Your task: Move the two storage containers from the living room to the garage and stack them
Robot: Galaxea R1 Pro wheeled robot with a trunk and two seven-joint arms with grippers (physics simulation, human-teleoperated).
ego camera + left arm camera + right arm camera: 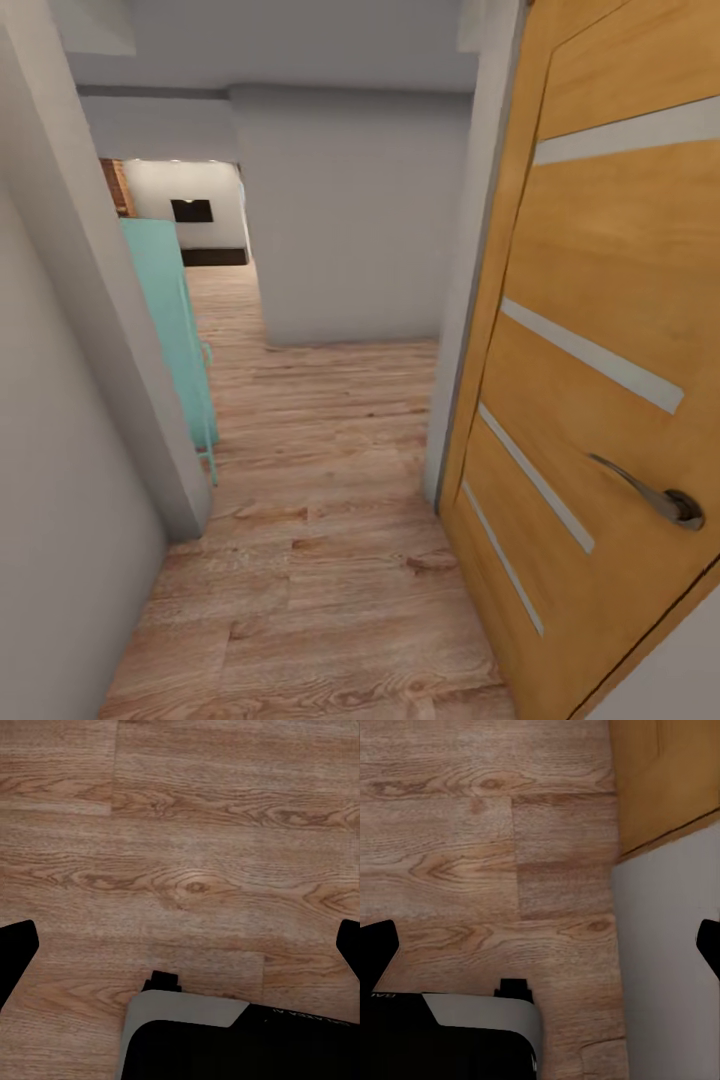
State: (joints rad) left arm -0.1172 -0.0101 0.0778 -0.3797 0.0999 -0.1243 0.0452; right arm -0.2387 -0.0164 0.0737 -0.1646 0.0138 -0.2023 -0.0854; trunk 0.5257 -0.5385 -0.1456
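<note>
A: What does the head camera see?

B: A narrow hallway with a light wood plank floor [320, 560]. An orange wooden door [610, 380] stands open on the right, with pale horizontal strips and a metal lever handle [655, 495]. A grey wall [60, 480] closes in on the left, and just past its corner stands a turquoise cabinet [175, 330].

A: And further on?

B: A grey wall block [350, 220] faces the camera at the hallway's end. To its left the plank floor runs on into a brighter room, where a bit of red brick [117, 185] and a dark rectangular opening [191, 210] in a white wall show. That looks like the living room [190, 215], far ahead.

A: Any storage containers?

B: I can't make any out from here; the far room is too small to tell.

A: The tools?

B: The left tool [180, 945] points down at the plank floor, its two dark fingertips [15, 949] at opposite edges of the wrist picture, spread wide with nothing between. The right tool [540, 945] is likewise spread and empty, over the planks beside the door's lower edge and a grey wall base [667, 975]
</note>
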